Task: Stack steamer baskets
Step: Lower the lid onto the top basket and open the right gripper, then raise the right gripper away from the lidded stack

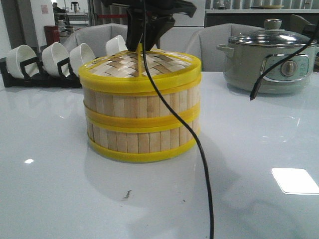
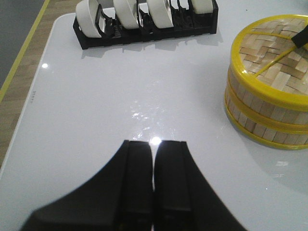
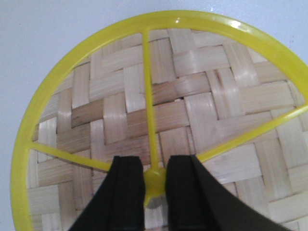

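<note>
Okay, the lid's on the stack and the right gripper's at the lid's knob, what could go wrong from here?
1. The right gripper straddles the lid at its centre knob; pulling away before opening could lift or shift the lid off the steamer baskets.
2. A black cable hangs across the stack's front; arm movement might drag it against the baskets.

Glossy white table w/ steamer stack, bowl rack, elec pot.

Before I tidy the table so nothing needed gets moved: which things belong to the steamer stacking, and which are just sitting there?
Belongs to the job:
- steamer baskets, two stacked
- woven lid on top
- right gripper, fingers either side of the lid's centre knob

Just lying about:
- electric pot
- white bowls in the black rack
- left gripper, shut, holding nothing
</note>
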Motion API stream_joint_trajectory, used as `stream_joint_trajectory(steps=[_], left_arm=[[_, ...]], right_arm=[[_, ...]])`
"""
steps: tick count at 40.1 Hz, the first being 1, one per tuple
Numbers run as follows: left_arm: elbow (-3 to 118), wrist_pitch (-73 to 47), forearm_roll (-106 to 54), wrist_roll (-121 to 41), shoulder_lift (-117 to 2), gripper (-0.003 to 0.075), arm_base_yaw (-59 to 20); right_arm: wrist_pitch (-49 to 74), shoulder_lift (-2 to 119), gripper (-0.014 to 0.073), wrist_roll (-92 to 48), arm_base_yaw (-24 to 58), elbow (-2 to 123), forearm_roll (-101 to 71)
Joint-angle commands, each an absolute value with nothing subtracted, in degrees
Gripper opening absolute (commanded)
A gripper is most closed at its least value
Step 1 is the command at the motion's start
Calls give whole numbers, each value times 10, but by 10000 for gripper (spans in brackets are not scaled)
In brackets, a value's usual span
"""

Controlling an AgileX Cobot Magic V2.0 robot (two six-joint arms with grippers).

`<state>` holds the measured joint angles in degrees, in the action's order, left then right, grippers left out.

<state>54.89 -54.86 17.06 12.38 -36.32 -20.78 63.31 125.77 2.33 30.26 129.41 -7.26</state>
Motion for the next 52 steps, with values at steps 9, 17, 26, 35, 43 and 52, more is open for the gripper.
stream_joint_trajectory(steps=[9,17,26,35,43,52], left_arm=[[564,-508,181,130,-363,92,-212],[564,-508,181,130,-363,92,-212],[564,-508,181,130,-363,92,-212],[564,-508,181,130,-363,92,-212],[564,-508,181,130,-363,92,-212],[564,-508,181,130,-363,92,-212]], right_arm=[[625,1226,53,18,291,1311,-71],[622,1226,69,18,291,1311,-71],[601,1220,303,18,291,1311,-71],[568,1198,381,18,291,1311,-68],[561,1172,381,18,291,1311,-66],[563,1129,381,18,272,1297,-60]])
